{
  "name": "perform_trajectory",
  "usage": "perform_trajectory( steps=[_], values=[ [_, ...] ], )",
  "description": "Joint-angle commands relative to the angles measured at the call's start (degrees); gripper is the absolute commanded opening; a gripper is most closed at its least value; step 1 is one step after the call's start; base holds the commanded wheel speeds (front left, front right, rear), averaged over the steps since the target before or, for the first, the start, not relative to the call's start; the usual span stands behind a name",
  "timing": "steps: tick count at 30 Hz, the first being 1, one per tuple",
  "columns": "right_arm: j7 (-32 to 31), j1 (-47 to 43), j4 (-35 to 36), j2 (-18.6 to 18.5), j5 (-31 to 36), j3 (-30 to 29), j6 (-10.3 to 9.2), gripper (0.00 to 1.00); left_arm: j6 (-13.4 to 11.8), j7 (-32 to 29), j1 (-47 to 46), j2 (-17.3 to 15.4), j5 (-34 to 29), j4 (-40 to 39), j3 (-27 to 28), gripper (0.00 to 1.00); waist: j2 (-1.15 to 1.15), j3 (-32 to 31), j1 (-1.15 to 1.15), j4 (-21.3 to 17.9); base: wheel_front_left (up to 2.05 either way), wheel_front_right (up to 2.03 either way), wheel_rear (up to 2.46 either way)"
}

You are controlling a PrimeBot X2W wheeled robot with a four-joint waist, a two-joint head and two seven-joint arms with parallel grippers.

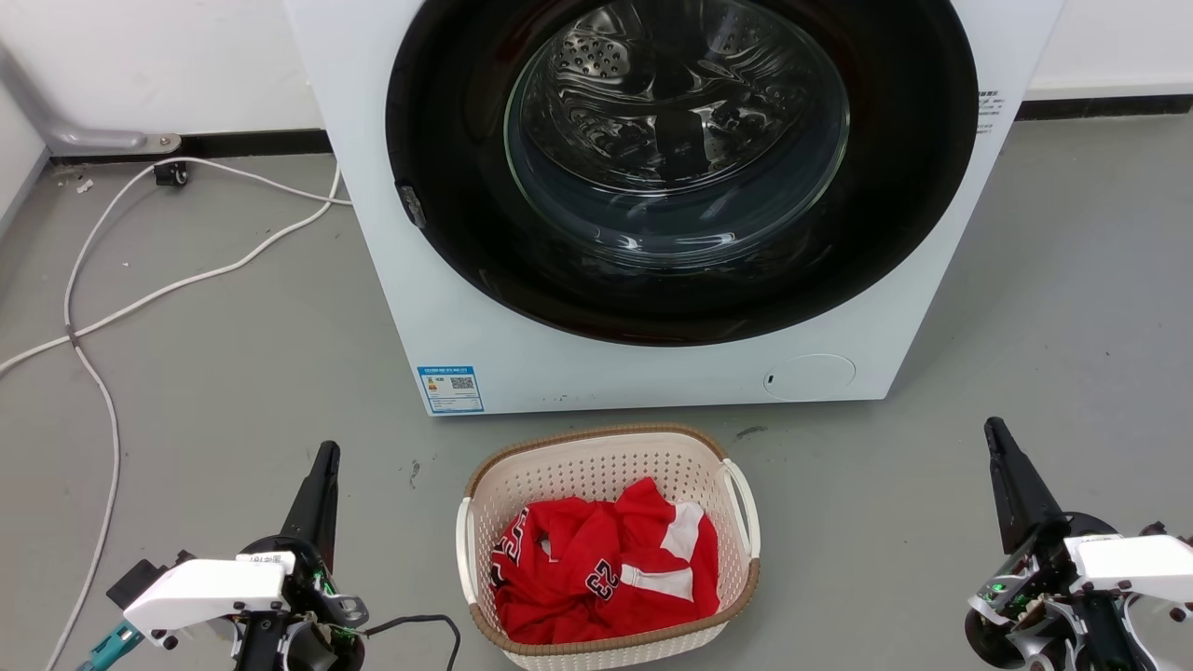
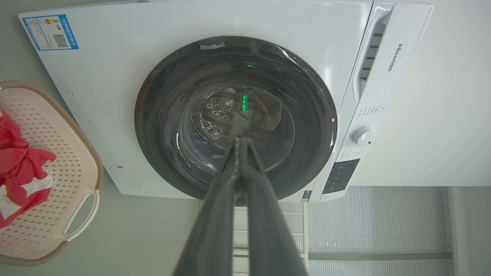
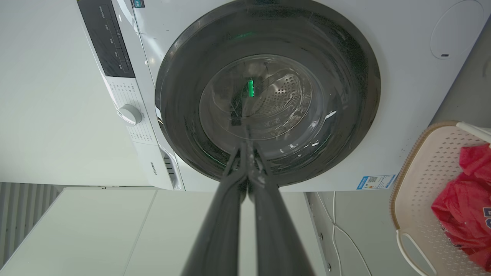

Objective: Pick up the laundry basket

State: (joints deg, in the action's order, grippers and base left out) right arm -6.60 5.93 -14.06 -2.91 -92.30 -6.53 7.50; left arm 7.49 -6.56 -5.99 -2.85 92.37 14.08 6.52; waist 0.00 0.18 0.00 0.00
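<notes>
The laundry basket (image 1: pixel 596 466) is cream-white and perforated with a brown woven rim, standing on the grey floor in front of the washing machine. A red jersey (image 1: pixel 606 568) lies inside it. White handles sit on its left (image 1: pixel 463 550) and right (image 1: pixel 743 508) sides. My left gripper (image 1: pixel 326 452) is shut, off to the basket's left and apart from it. My right gripper (image 1: pixel 994 429) is shut, well to the basket's right. The basket's edge also shows in the left wrist view (image 2: pixel 57 161) and the right wrist view (image 3: pixel 425 184). The left gripper (image 2: pixel 238 140) and right gripper (image 3: pixel 245 143) point toward the washer door.
A big white washing machine (image 1: pixel 522 317) with a round dark glass door (image 1: pixel 680 158) stands right behind the basket. White cables (image 1: pixel 102 317) trail over the floor at the left. Grey floor lies on both sides of the basket.
</notes>
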Motion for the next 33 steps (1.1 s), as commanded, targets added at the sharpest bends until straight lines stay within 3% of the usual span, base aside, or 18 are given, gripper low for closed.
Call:
perform_trajectory(
  steps=[1, 14, 15, 23, 33],
  values=[
    [-0.07, 0.6, -0.01, 0.05, -0.22, -0.04, -0.02, 0.0, 0.13, -0.13, -0.5, -0.05, 0.1, 0.02, 0.12, 0.0, 0.0, 0.0, 0.0, 0.0, 0.0, 0.0, 0.0],
    [-0.07, 0.6, -0.01, 0.05, -0.23, -0.03, -0.02, 0.0, 0.13, -0.13, -0.5, -0.05, 0.1, 0.02, 0.12, 0.0, 0.0, 0.0, 0.0, 0.0, 0.0, 0.0, 0.0],
    [0.03, -0.09, -0.14, 0.0, 0.02, 0.03, 0.01, 1.0, 0.0, 0.02, 0.09, 0.02, 0.0, 0.17, -0.04, 1.0, 0.0, 0.0, 0.0, 0.0, 0.0, 0.0, 0.0],
    [1.96, -0.82, -0.44, 0.03, 2.35, 0.51, 0.0, 1.0, -0.01, 1.97, 0.93, 0.11, -2.1, -0.41, -0.43, 1.0, 0.0, 0.07, 0.0, 0.01, 0.0, 0.0, 0.0],
    [4.68, -1.19, 3.11, 0.02, 15.86, 0.5, 0.0, 1.0, -0.19, 4.68, 0.85, 0.08, -11.98, -2.9, 0.34, 1.0, 0.0, 0.28, 0.0, -0.02, 0.0, 0.0, 0.0]
  ],
)
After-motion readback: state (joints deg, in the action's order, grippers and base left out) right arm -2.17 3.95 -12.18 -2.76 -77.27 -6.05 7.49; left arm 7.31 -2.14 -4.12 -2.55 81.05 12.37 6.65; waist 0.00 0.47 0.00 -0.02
